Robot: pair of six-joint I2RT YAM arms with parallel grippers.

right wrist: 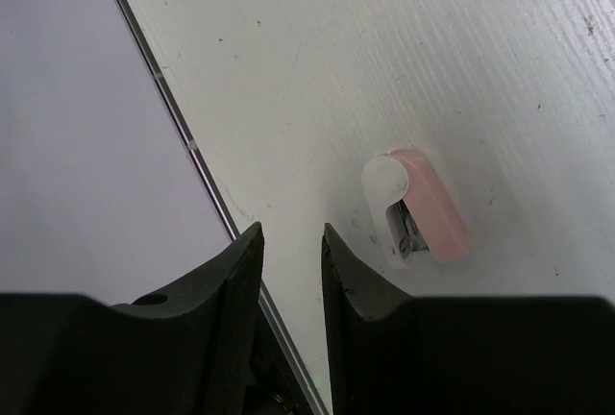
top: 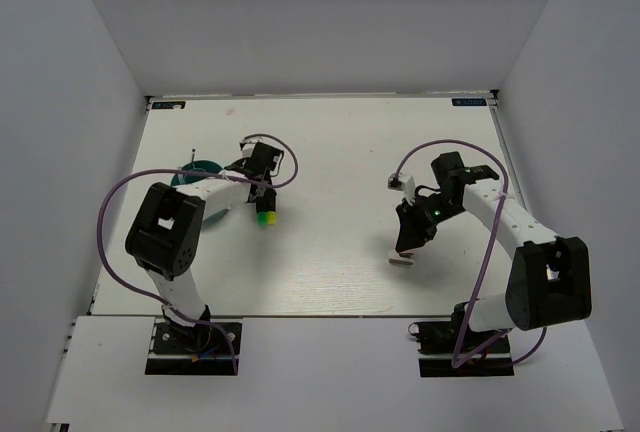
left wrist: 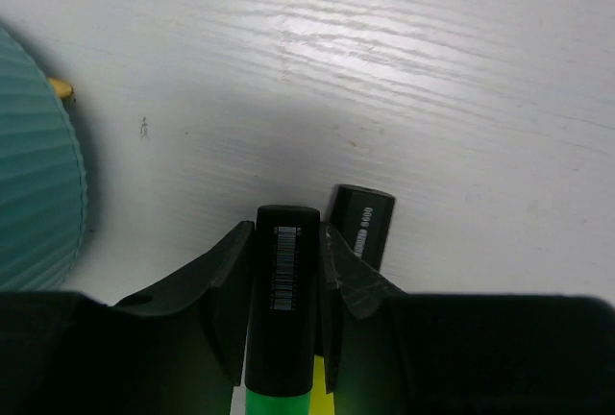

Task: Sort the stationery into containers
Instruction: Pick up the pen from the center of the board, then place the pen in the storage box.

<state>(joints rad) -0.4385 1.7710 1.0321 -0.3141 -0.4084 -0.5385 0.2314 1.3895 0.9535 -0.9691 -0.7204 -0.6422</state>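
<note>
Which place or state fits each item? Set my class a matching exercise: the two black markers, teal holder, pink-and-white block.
1 green-ended black marker
2 second black marker
3 teal holder
4 pink-and-white block

A on the table, apart from the open right pincer
B clamped in the left pincer
C on the table beside the clamped one
D left edge of the left wrist view

Pairs: 1-B, 2-C, 3-D, 4-A

Found one marker [left wrist: 283, 285] inside the left claw [left wrist: 285, 237], a second marker [left wrist: 362, 228] on the surface [left wrist: 404, 69] just right of it, the holder [left wrist: 34, 184] at left. Saw the block [right wrist: 423, 208] well apart, beside the right claw [right wrist: 290, 237].
</note>
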